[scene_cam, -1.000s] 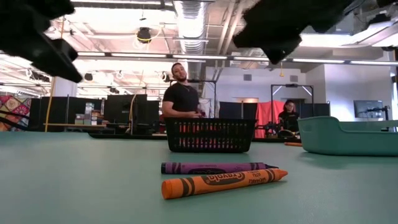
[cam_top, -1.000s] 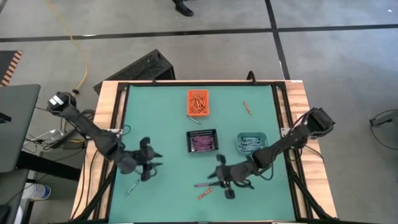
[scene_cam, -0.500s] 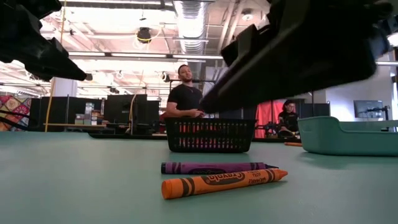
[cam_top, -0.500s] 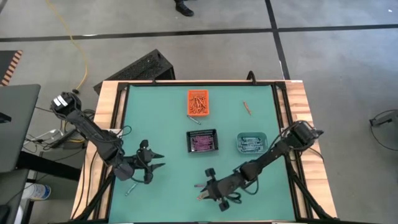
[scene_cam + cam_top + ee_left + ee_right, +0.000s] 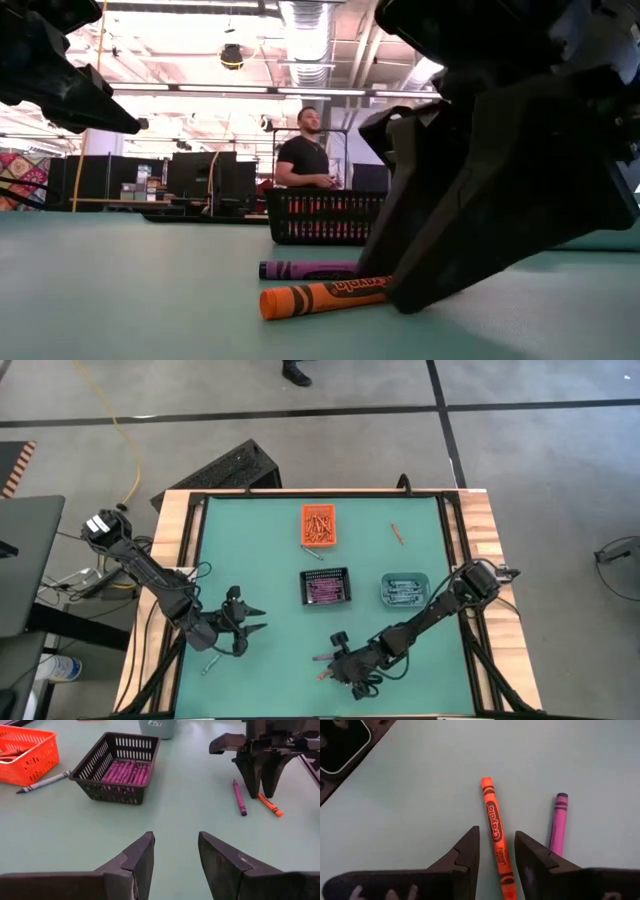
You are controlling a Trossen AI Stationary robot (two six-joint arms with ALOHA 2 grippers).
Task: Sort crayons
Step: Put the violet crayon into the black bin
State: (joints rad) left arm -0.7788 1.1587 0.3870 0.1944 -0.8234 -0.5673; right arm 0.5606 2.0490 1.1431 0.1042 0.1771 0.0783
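Two loose crayons are seen from above near the table's front edge: an orange crayon (image 5: 329, 674) and a purple crayon (image 5: 322, 658), side by side and just apart. The right gripper (image 5: 337, 670) is lowered directly over them, while the left gripper (image 5: 254, 622) is held above bare table (image 5: 270, 560) well to their left. An orange bin (image 5: 320, 526), a black mesh bin (image 5: 325, 587) and a teal bin (image 5: 405, 589) are set farther back, each holding crayons. A blue crayon (image 5: 212, 661) is seen below the left arm, and one more orange stick near the far right corner.

From table height, the orange crayon (image 5: 320, 296) is seen lying in front of the purple one (image 5: 305, 269), both partly covered by the right gripper's dark fingers (image 5: 470, 240), which reach the tabletop at the orange crayon. The mesh bin (image 5: 325, 217) stands behind, and a person in a dark shirt stands in the room beyond.

In the left wrist view, the left gripper (image 5: 176, 852) is shown spread and empty. The mesh bin (image 5: 117, 767) filled with purple crayons, the orange bin (image 5: 27, 752) and a blue crayon (image 5: 42, 782) between them are shown ahead.

In the right wrist view, the right gripper (image 5: 496, 847) is shown spread, with the orange crayon (image 5: 496, 832) lying between its fingers, unpinched. The purple crayon (image 5: 558, 822) lies just beside.
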